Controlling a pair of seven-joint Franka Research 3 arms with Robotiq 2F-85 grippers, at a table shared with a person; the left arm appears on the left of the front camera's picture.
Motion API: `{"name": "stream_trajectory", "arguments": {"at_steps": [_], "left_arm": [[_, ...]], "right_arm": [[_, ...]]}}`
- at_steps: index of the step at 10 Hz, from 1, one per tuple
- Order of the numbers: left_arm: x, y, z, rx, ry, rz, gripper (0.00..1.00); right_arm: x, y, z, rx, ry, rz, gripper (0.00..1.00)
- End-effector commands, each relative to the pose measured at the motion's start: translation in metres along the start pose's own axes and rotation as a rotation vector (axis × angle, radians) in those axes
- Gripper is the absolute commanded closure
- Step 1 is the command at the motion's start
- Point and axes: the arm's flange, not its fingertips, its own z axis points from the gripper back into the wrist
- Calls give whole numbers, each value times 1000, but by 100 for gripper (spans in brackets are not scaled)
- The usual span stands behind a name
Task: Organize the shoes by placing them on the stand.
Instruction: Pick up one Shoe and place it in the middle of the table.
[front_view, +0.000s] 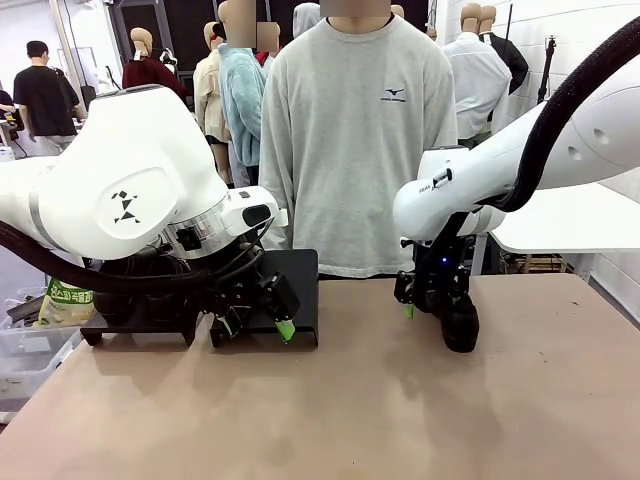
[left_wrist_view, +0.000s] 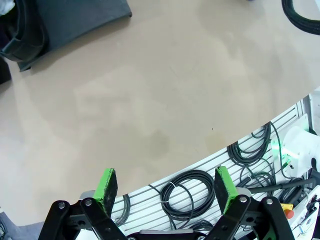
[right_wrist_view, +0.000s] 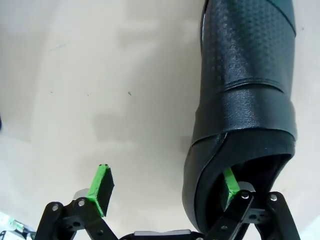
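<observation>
A black shoe (front_view: 460, 325) stands on the tan table right of centre, its toe pointing away from me. My right gripper (front_view: 432, 305) is down at its heel, open. In the right wrist view one green finger (right_wrist_view: 230, 182) sits inside the shoe (right_wrist_view: 245, 90) opening and the other finger (right_wrist_view: 102, 185) stands outside over bare table, so the jaws straddle the shoe's side wall. The black stand (front_view: 300, 275) sits at the far left of the table. My left gripper (front_view: 257, 327) hangs open in front of the stand, holding nothing. Another black shoe (left_wrist_view: 20, 30) rests on the stand (left_wrist_view: 75, 20).
A person in a grey sweatshirt (front_view: 350, 150) stands at the far side behind the table, hands out of sight. A clear bin with a green packet (front_view: 65, 300) sits left of the table. Coiled cables (left_wrist_view: 185, 192) lie below the near table edge.
</observation>
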Motion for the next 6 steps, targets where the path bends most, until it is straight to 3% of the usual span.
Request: {"name": "stream_trajectory", "arguments": {"at_steps": [1, 2, 3, 6], "left_arm": [[0, 1, 2, -9, 7, -2, 0], [0, 1, 2, -9, 7, -2, 0], [0, 1, 2, -9, 7, -2, 0], [0, 1, 2, -9, 7, -2, 0]], "right_arm": [[-9, 0, 1, -19, -29, -36, 0], [-9, -1, 2, -12, -32, -48, 3], [-9, -1, 2, -13, -35, -52, 15], [-7, -2, 7, -28, -43, -85, 66]]}}
